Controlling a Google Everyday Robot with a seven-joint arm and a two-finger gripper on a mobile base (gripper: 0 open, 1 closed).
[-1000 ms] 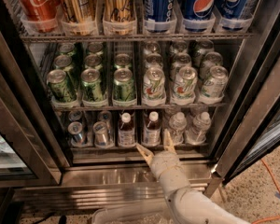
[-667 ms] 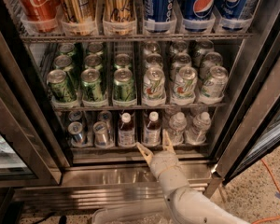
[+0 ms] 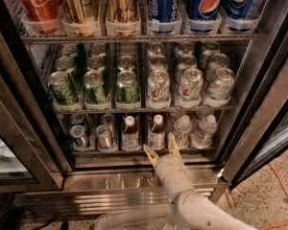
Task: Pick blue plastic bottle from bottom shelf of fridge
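The fridge [image 3: 33,143] stands open with its dark wire tiers in view. On the bottom shelf [image 3: 134,151] two small blue plastic bottles stand side by side: one [image 3: 130,134] to the left and one [image 3: 156,132] to the right, each with a white cap, dark neck and blue-and-white label. My gripper [image 3: 162,147] is open, its cream fingers spread just in front of the shelf rail, right below the right-hand blue bottle. It holds nothing. The white arm rises from the bottom edge.
Small silver cans [image 3: 104,137] stand left of the bottles, clear water bottles [image 3: 182,131] to the right. Green and silver cans [image 3: 128,86] fill the tier above, cola cans [image 3: 209,4] the top. The glass door [image 3: 266,114] hangs open at right. The ribbed steel base [image 3: 110,183] lies below.
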